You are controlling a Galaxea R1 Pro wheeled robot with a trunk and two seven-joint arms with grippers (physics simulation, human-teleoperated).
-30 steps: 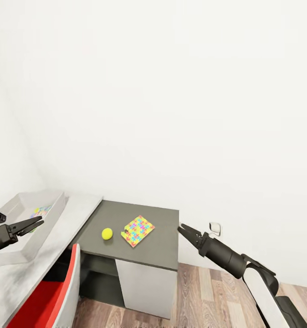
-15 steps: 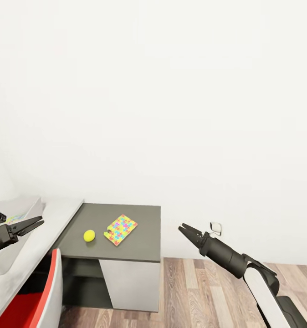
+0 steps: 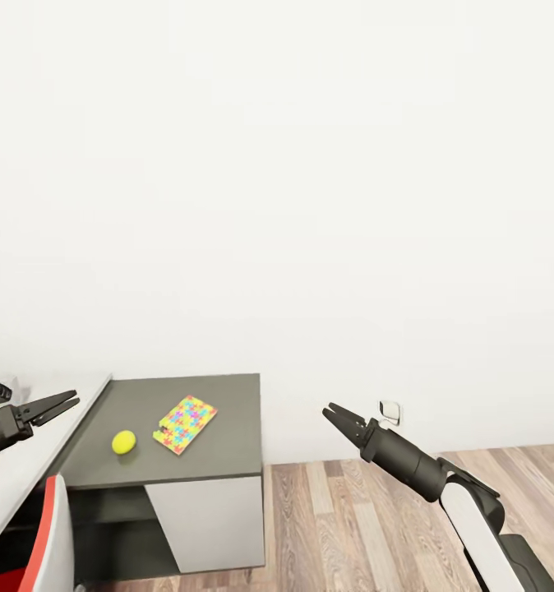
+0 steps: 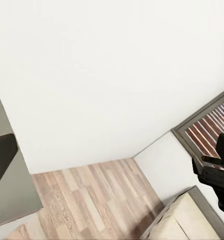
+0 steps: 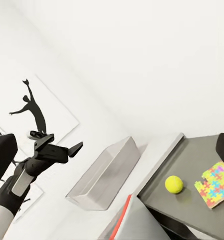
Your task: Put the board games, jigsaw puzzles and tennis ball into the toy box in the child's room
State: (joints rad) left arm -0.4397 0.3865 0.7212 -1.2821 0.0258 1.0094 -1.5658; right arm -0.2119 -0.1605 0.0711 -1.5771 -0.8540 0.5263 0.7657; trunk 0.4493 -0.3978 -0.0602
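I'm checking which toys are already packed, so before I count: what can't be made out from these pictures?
- Toy box contents: in the right wrist view its near wall hides the inside.
- Bed: in the left wrist view only a corner shows, cut by the picture edge.
- Table: in the head view the left edge cuts it off; the tennis ball and one jigsaw puzzle show on the dark side unit.

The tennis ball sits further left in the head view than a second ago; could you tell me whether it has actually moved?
No. The tennis ball keeps its place beside the jigsaw puzzle on the dark side unit; the camera turned right.
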